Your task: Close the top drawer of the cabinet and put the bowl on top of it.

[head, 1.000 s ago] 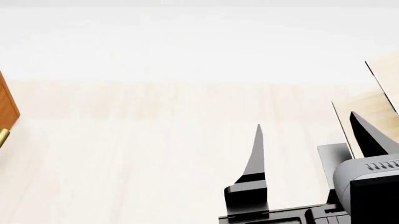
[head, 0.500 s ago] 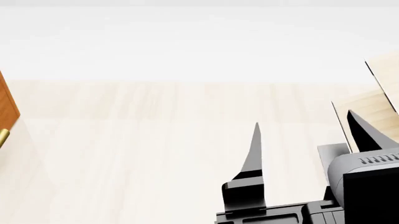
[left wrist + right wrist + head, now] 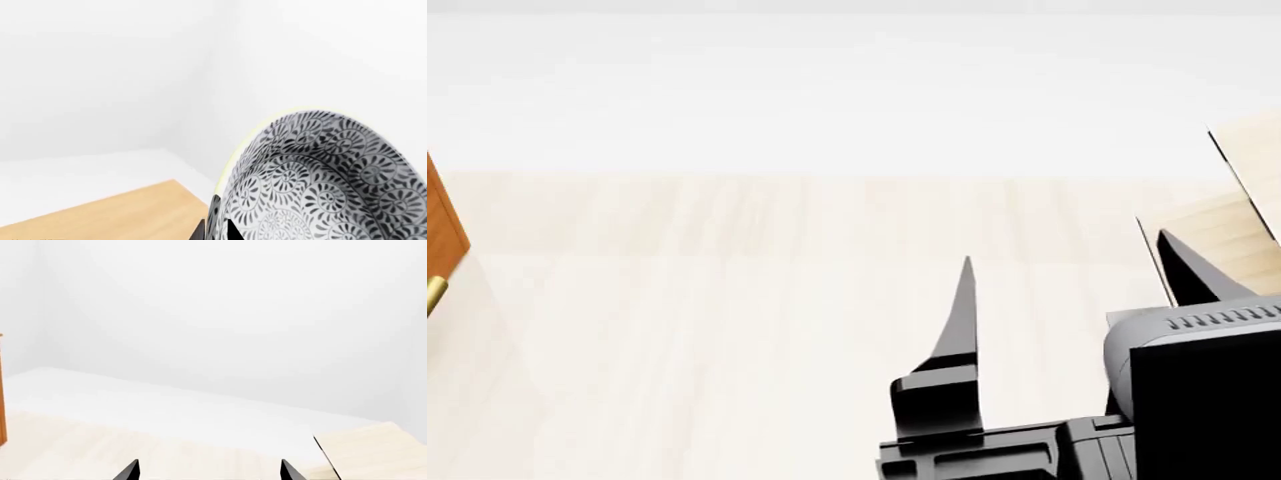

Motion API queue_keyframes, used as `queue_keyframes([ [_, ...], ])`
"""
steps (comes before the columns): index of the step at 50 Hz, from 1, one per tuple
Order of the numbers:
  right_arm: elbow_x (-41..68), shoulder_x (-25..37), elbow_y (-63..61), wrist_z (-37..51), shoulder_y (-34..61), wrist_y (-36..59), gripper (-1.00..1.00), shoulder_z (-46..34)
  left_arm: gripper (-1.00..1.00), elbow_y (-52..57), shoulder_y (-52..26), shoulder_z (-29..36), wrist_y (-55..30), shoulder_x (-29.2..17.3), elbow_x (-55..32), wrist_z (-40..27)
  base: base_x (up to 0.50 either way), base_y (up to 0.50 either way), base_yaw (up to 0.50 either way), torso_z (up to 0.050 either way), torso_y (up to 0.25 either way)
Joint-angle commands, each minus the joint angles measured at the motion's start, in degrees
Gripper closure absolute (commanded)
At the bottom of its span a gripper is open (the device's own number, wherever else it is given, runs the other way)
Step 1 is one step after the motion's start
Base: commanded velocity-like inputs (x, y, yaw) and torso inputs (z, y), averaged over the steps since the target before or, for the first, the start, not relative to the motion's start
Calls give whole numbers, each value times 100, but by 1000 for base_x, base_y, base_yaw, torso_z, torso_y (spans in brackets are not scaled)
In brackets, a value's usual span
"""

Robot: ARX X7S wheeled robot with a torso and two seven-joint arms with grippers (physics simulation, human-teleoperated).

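Observation:
In the left wrist view the bowl (image 3: 320,180), white with a dense grey-blue floral pattern, fills the lower right. My left gripper (image 3: 215,227) is shut on its rim, one black fingertip on each side of the wall. My right gripper (image 3: 1068,290) shows in the head view, open and holding nothing, its two black fingers (image 3: 961,320) pointing away over the pale floor. The right wrist view shows the same wide gap of my right gripper (image 3: 209,472). Only a reddish-brown sliver of the cabinet (image 3: 441,230) with a bit of brass handle (image 3: 434,293) shows at the left edge. Which drawer it belongs to I cannot tell.
A pale wooden structure (image 3: 1241,180) with dark edging stands at the right, just beyond my right gripper; it is also in the right wrist view (image 3: 373,450). A tan wooden surface (image 3: 100,215) lies below the bowl. White walls lie beyond.
In the head view my right gripper has moved slightly left and forward, and more of its wrist body has come into view. The cabinet sliver has not moved.

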Motion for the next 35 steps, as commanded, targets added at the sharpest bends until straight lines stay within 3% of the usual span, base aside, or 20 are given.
queue_keyframes([
  [1,-269,-85,102,-107,31,69,-100,-157,100,-214,136,-181,428,-4,171,21,0,0,0,0,0],
  [11,-461,-139,91,-231,-63,90,-100,-153,100,-488,247,-219,662,-38,320,101,0,0,0,0,1],
  [35,-917,-409,313,-439,139,131,-100,-505,100,-1726,-305,234,1200,315,1010,749,0,0,0,0,0],
])
